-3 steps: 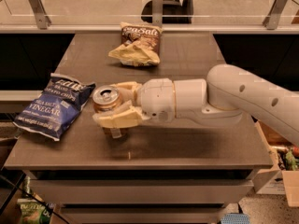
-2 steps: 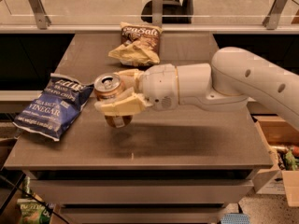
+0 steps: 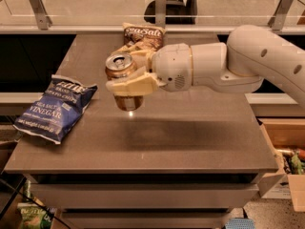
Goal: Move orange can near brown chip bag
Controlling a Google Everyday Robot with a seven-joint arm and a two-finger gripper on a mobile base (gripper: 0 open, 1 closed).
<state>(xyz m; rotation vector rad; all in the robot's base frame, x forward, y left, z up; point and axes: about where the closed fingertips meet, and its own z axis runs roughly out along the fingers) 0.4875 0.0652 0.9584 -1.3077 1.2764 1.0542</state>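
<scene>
My gripper (image 3: 126,75) is shut on the orange can (image 3: 121,68), a copper-orange can with a silver top, and holds it upright above the table, left of centre. The white arm (image 3: 238,66) reaches in from the right. The brown chip bag (image 3: 143,35) with white "Sea Salt" lettering lies at the table's far edge, just behind the gripper; its lower part is hidden by the gripper and arm.
A blue "Vinegar" chip bag (image 3: 55,108) lies on the table's left side, overhanging the left edge. The grey table (image 3: 190,137) has a glass rail (image 3: 162,4) behind it. A cardboard box (image 3: 286,151) stands on the floor at the right.
The gripper has lifted the can off the table and carried it up and toward the far edge, closer to the brown chip bag. The blue bag has not moved.
</scene>
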